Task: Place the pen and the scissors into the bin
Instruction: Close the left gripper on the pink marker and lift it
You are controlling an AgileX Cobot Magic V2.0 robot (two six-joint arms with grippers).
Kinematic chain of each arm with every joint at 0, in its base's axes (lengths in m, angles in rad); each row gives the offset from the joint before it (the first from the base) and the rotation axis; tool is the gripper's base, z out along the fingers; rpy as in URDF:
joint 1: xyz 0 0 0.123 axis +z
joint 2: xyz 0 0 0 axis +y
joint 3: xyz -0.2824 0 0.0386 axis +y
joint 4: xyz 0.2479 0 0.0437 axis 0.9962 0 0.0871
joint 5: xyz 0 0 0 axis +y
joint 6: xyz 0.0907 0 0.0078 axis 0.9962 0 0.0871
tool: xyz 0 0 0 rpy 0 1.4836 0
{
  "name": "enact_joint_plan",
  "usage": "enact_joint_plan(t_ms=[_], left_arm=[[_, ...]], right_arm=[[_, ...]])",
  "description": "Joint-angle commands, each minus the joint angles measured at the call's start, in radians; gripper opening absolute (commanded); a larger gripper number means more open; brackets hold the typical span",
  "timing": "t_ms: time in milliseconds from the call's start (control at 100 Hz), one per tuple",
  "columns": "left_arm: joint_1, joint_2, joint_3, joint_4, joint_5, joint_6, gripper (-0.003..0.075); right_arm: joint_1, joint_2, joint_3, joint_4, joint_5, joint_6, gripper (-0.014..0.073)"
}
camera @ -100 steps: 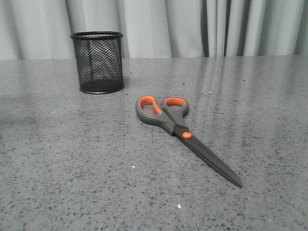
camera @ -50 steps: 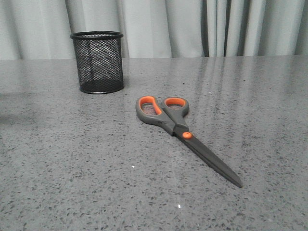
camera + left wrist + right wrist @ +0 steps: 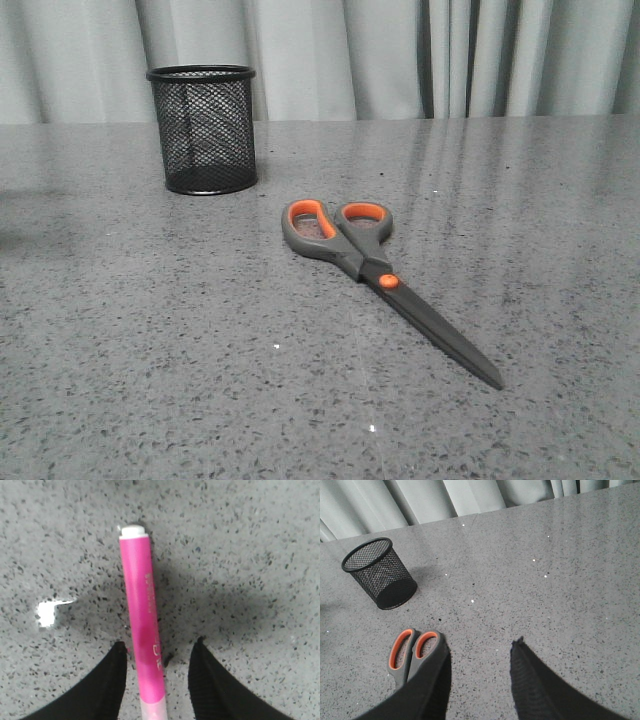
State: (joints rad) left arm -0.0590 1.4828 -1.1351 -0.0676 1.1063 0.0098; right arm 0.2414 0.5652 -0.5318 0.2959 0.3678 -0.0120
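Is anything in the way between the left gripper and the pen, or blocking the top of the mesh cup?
Nothing visible. The left gripper is open, its fingers either side of the pen lying on the table, with nothing between them. The bin stands upright with its mouth uncovered; the scissors lie apart from it.

Soft, even light — pale streaks of glare on the table [image 3: 470,170] at upper right. Wrist close-up: slightly soft focus, a blown-out white glint at left, diffuse shadow around the pen [image 3: 142,630].
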Motion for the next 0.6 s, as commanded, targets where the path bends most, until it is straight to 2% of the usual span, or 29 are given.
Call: enact_joint_plan(t_ms=[0,590], left_arm=[[0.000,-0.028,-0.024,-0.002,-0.035,-0.010,0.0275],[0.000,0.067,-0.024,0.010,-0.020,-0.010,0.0270]], right_arm=[[0.003,0.008,-0.037,0.012,-0.093,-0.010,0.0256],[0.003,0.008,-0.037,0.051,-0.105,-0.010,0.0256]])
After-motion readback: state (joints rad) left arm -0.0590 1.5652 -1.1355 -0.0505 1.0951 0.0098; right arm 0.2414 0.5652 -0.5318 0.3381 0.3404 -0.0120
